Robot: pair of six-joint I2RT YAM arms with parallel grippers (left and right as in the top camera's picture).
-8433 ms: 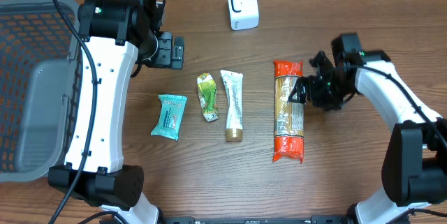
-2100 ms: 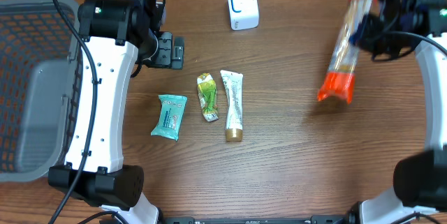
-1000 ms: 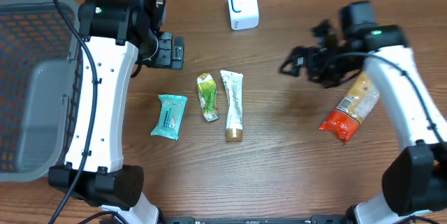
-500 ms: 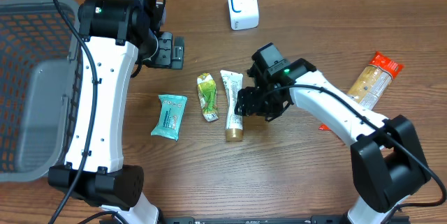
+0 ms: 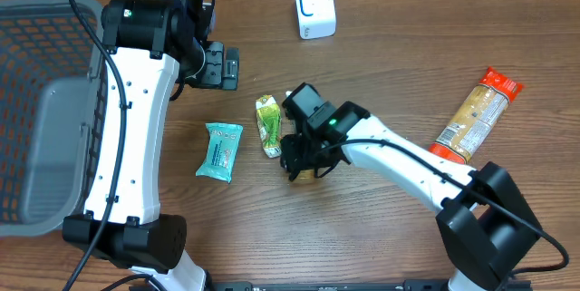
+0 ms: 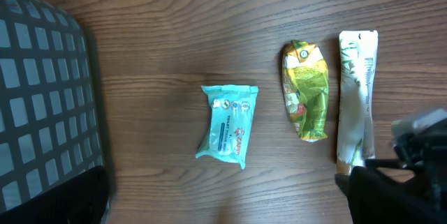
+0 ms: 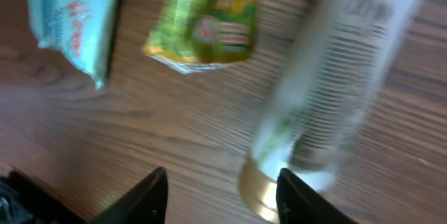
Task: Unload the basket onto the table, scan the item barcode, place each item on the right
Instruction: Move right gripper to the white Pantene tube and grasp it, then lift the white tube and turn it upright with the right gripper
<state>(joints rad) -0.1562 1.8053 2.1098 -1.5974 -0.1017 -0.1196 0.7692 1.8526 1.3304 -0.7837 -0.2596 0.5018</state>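
The white tube (image 6: 357, 98) lies flat on the bench (image 5: 381, 227), nearer us than the scanner (image 5: 314, 7). We judge the pick-up is in hand: our right tool (image 7: 220, 179) hangs over the tube's gold cap end, fingers apart, grasping nothing. Next we need to clamp the tube, lift it and turn its barcode toward the scanner. Our left tool (image 5: 220, 65), left of the scanner, is spread wide and empty.

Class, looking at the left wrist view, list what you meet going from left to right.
Grey plastic mesh basket, teal wipes packet, green-and-yellow crinkled pouch, white squeeze tube.
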